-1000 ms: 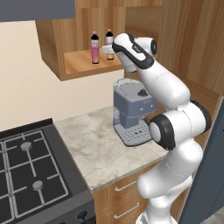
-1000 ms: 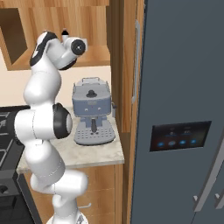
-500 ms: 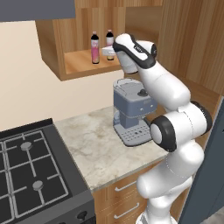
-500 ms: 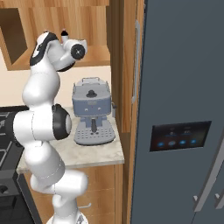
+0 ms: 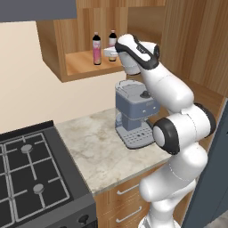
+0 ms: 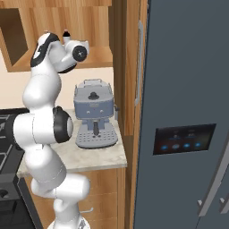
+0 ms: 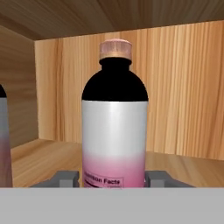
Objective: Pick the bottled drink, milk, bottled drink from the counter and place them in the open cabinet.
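A bottle (image 7: 114,127) fills the middle of the hand view, upright on the cabinet (image 7: 183,87) shelf; its pink label reads "Nutrition Facts". The gripper (image 7: 114,179) fingers flank its base, slightly parted; contact unclear. Another bottle (image 5: 96,48) stands at the left edge, partly seen.

The open cabinet (image 5: 80,62) is a doorless wooden box on the wall, and its flat shelf board carries two bottled drinks, both upright. The left bottle (image 5: 96,49) has a pink label and a dark top; the right bottle (image 5: 112,41) stands just beside it, a little farther back, partly hidden. In the hand view the near bottle (image 7: 114,127) stands on the board in front of the cabinet's back wall (image 7: 183,87), with a pale pinkish cap, dark shoulders and a silver-to-pink label.

Below, the beige veined counter (image 5: 100,151) carries a grey-blue coffee machine (image 5: 133,113) at its far right end, standing upright. A black stove (image 5: 31,178) adjoins the counter's left edge.
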### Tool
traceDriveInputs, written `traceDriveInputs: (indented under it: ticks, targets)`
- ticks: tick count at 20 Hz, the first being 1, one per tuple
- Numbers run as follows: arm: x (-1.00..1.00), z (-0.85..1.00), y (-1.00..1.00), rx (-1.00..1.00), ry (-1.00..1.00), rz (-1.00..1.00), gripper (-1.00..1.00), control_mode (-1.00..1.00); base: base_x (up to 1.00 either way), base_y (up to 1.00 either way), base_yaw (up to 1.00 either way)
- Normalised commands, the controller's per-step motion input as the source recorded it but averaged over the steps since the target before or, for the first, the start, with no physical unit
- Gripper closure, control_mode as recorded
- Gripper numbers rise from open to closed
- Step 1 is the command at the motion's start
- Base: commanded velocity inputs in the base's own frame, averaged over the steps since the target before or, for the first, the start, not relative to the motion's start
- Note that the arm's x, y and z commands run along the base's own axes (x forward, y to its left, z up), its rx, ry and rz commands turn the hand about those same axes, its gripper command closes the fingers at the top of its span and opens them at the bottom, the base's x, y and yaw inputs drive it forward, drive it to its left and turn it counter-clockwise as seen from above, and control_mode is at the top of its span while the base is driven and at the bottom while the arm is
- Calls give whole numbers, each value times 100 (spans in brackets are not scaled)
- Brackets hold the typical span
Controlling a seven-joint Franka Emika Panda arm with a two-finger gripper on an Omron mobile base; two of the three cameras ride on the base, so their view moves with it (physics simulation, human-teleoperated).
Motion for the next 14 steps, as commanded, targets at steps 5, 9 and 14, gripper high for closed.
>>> traceDriveInputs:
  ticks: [5,9,14]
  targets:
    - [-3,0,0,0,0,0,-100,-100,0,0,0]
    - [-27,0,-6,1,3,0,-100,-100,0,0,0]
    - [-79,3,-36,13,0,-2,-100,-100,0,0,0]
